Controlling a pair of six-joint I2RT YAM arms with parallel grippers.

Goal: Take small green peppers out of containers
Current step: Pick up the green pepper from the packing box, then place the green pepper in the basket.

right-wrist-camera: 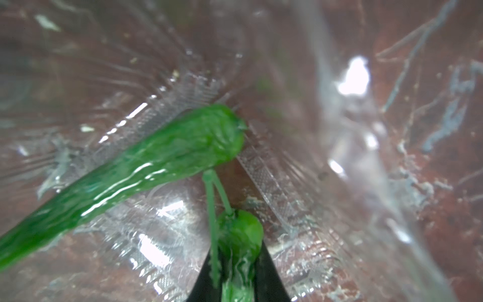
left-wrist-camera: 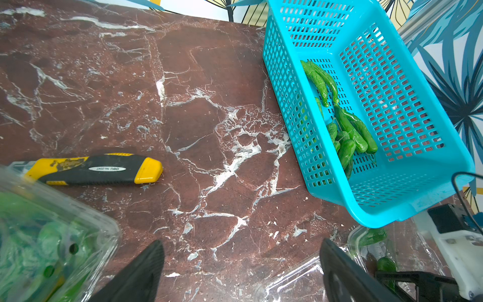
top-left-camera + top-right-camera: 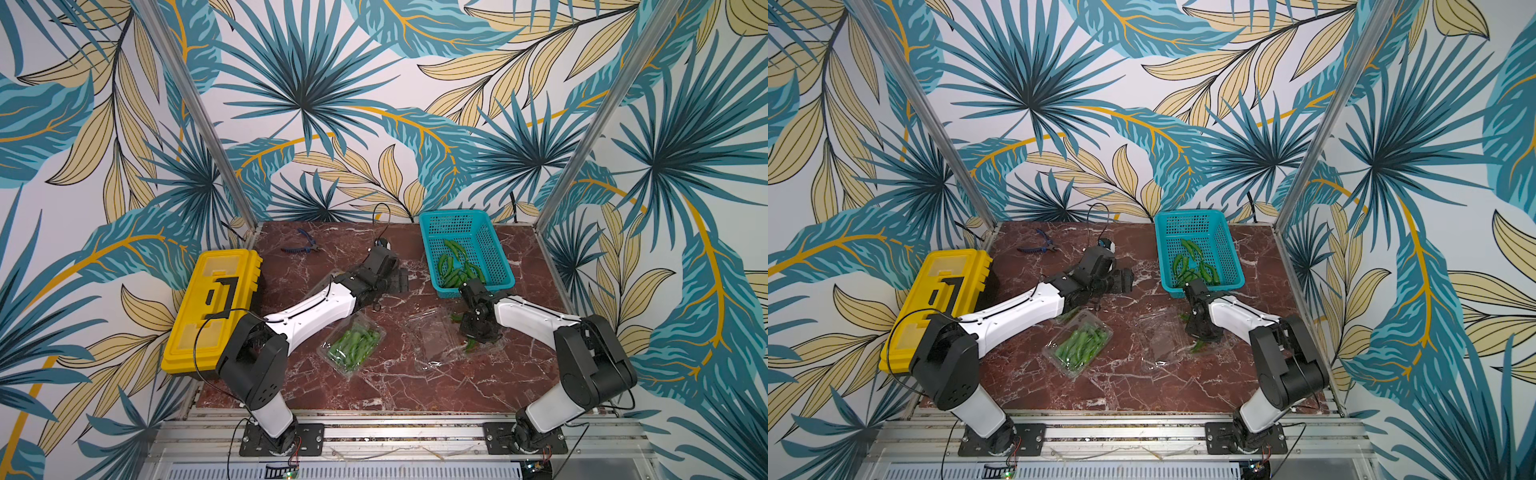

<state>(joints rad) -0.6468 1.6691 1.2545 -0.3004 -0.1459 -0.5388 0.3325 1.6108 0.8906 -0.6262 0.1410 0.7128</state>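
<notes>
Basket [image 3: 490, 253] of teal plastic already holds several small green peppers [image 3: 455, 270]; a shut clamshell [image 3: 376, 332] near the wide-open left gripper [image 2: 240, 244] is full; the opened clamshell [image 3: 432, 340] holds only a few. There the right gripper [image 1: 235, 253] pinches one pepper [image 1: 243, 232]: light, slick, bruisable, probably best taken mid-body, not by its thin stem.

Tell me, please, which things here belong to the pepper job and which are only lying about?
Job:
- small glossy green peppers
- closed clear plastic clamshell container
- open clear plastic clamshell container
- teal perforated plastic basket, holding some peppers

Lying about:
- yellow plastic toolbox
- blue-handled pliers
- yellow-and-black utility knife
</notes>
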